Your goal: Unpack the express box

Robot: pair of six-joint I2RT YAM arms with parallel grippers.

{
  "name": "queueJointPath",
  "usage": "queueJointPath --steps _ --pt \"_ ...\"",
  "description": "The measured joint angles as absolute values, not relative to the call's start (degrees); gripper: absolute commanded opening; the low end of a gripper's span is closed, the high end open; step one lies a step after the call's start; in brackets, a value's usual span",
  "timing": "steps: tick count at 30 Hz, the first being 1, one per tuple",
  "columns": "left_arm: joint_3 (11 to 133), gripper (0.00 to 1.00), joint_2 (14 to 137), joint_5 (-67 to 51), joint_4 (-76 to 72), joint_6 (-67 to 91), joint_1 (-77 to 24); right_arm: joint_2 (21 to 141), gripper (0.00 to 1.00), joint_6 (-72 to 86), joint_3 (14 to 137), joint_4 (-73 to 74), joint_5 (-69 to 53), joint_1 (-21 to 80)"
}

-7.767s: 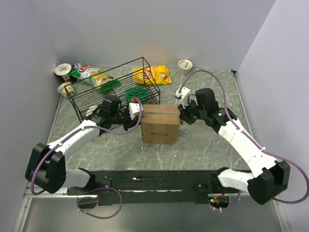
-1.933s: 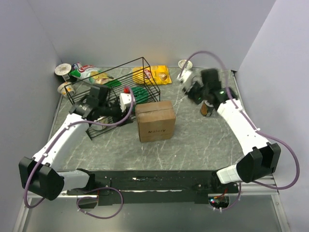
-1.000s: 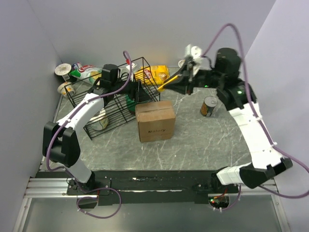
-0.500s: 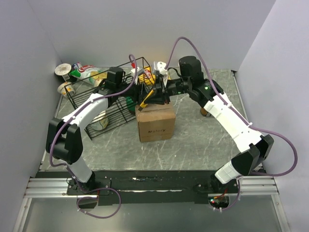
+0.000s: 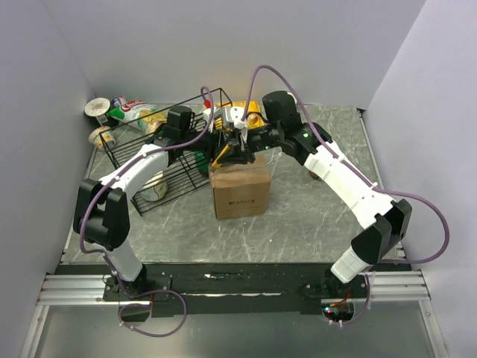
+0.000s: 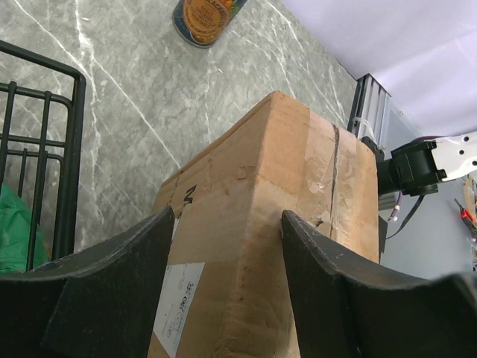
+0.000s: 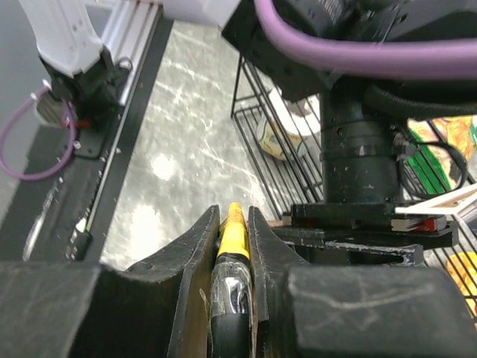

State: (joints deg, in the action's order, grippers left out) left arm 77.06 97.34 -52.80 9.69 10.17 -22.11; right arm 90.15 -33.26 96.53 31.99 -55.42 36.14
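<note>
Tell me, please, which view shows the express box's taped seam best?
The left wrist view: the express box takes up its lower middle, taped seam on top, between the left hand's open fingers. The top external view shows the whole box, seam too small. The right wrist view shows the right hand shut on a yellow tool, box barely seen.

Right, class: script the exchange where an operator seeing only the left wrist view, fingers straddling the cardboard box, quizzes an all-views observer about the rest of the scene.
Operator: Is the right gripper holding anything?
Observer: Yes, it is shut on a yellow-and-black tool.
Operator: Where is it?
Observer: The top view shows it above the far top edge of the express box, close beside the left gripper.
Operator: What's past the wire basket?
Observer: A snack bag and a cup in the far left corner.
</note>
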Motion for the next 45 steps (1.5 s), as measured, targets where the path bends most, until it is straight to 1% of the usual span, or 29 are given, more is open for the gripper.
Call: queueJointPath --steps 8,37,41,45 --pt "77.06 0.64 97.41 -53.12 9.65 10.20 -22.11 92.84 0.00 -37.19 96.73 34.63 -55.09 36.14" --pt "77.06 0.62 97.78 -54.17 9.30 10.17 -22.09 94.37 0.00 -38.00 96.73 33.93 -54.46 36.12" --pt "77.06 0.61 97.78 -54.17 9.30 10.17 -22.04 94.56 0.00 -38.89 96.73 33.93 -54.48 36.14" --pt "77.06 0.58 97.80 -54.24 9.30 10.13 -22.04 94.59 0.00 -39.97 96.73 34.17 -54.52 36.10"
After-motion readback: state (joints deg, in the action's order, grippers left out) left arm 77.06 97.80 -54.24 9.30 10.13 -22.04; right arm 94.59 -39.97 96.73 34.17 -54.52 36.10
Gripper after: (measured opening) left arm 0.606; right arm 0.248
